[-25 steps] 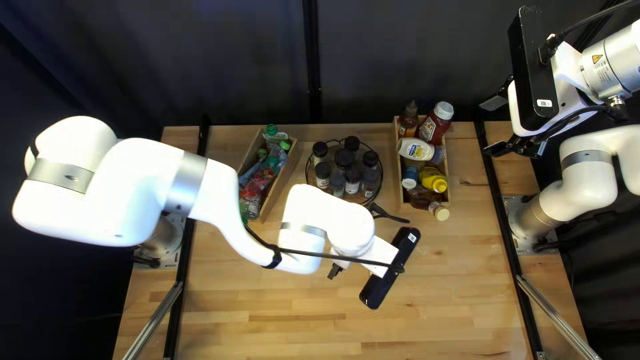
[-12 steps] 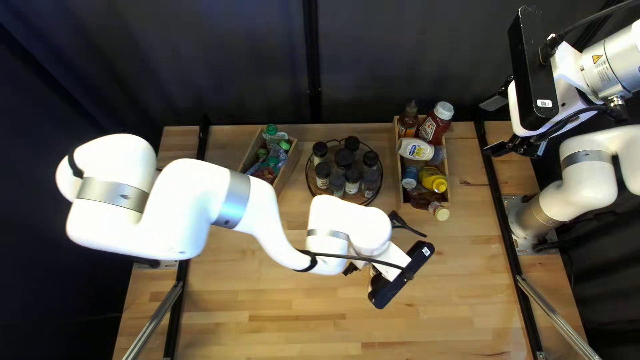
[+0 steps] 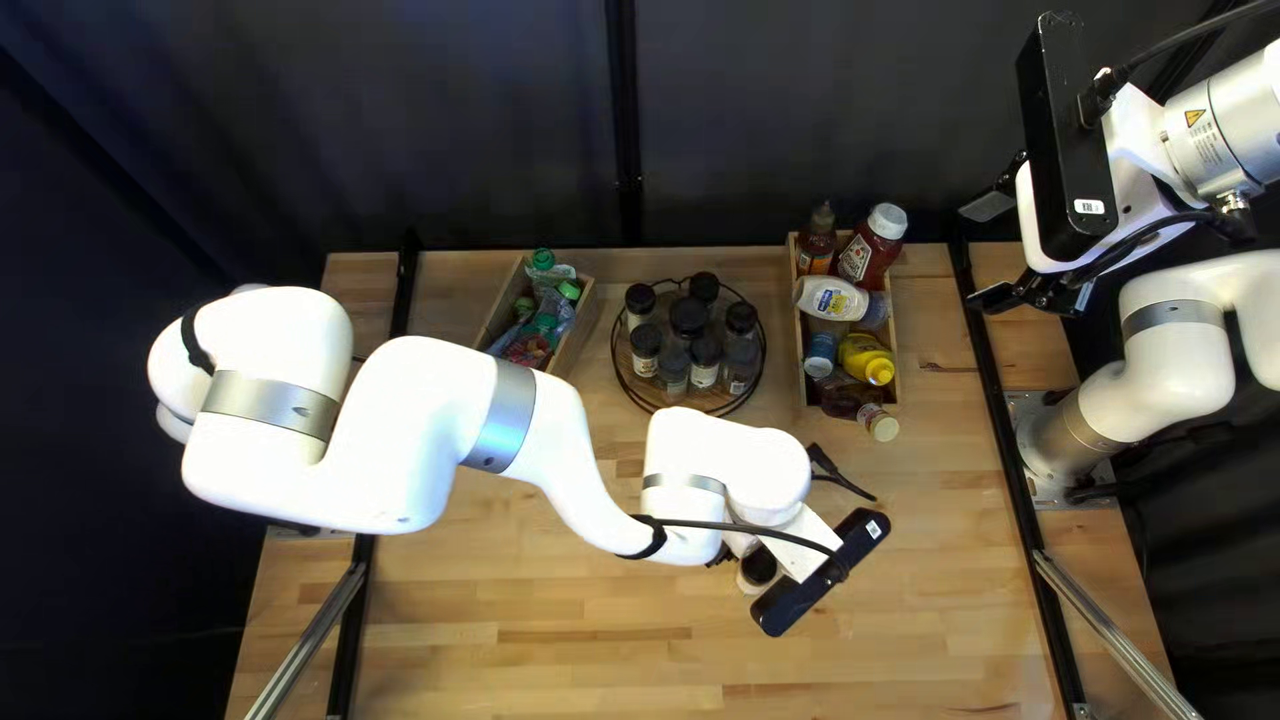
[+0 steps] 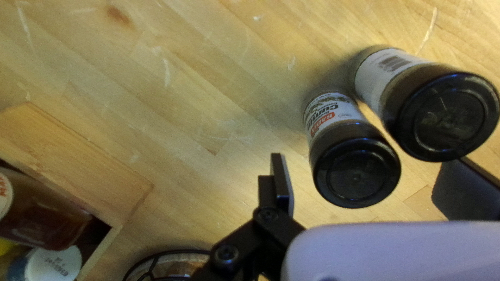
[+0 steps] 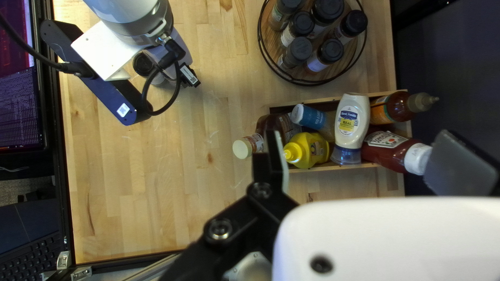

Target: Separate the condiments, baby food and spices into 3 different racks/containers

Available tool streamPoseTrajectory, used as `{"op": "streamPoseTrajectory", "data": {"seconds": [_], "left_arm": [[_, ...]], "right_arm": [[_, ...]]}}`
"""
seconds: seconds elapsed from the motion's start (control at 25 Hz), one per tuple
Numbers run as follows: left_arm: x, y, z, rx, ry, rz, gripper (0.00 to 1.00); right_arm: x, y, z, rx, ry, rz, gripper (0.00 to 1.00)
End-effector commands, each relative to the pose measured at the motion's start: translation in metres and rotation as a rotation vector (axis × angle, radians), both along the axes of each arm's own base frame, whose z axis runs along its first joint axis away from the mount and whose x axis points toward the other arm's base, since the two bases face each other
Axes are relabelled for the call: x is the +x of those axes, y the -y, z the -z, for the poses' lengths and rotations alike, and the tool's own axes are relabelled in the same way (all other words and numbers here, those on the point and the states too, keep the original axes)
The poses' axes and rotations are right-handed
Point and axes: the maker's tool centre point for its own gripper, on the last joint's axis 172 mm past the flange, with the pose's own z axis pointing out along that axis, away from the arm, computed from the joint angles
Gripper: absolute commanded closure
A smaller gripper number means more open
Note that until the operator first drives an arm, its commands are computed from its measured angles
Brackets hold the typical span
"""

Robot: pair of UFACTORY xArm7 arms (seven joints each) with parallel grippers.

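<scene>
In the top left view my left gripper is low over the front middle table, a black-capped spice jar beside it. In the left wrist view my left gripper is open; a cumin jar stands ahead between its spread fingers, a bigger jar close beside it. My right gripper, at the upper right, is open and empty; so my right gripper appears in its wrist view. A round wire rack holds several spice jars, the right wooden box condiment bottles, the left wooden box green-capped pouches.
My left arm stretches across the table and hides part of the left box. The right box's corner and the wire rack's rim lie beside my left gripper. A monitor and keyboard sit beyond the table edge.
My left arm has moved toward the right and nearer the table's front edge, uncovering a black-capped jar beside its gripper. The right arm has stayed still.
</scene>
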Motion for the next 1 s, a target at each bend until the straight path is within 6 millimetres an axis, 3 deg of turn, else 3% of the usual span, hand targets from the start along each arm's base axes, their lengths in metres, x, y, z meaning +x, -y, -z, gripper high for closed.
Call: {"op": "streamPoseTrajectory", "data": {"seconds": [0.04,0.32,0.48,0.76,1.0], "left_arm": [[0.001,-0.001,-0.002,-0.001,0.001,0.002,0.97],[-0.001,0.001,-0.016,0.005,-0.008,0.01,1.0],[-0.015,-0.016,-0.05,0.002,-0.016,-0.006,1.0],[-0.035,-0.087,-0.099,0.019,0.001,-0.096,1.0],[-0.041,-0.141,-0.101,0.05,0.031,-0.21,1.0]], "right_arm": [[0.0,0.0,0.0,0.0,0.0,0.0,0.0],[0.0,0.0,0.0,0.0,0.0,0.0,0.0],[0.0,0.0,0.0,0.0,0.0,0.0,0.0],[0.0,0.0,0.0,0.0,0.0,0.0,0.0],[0.0,0.0,0.0,0.0,0.0,0.0,0.0]]}}
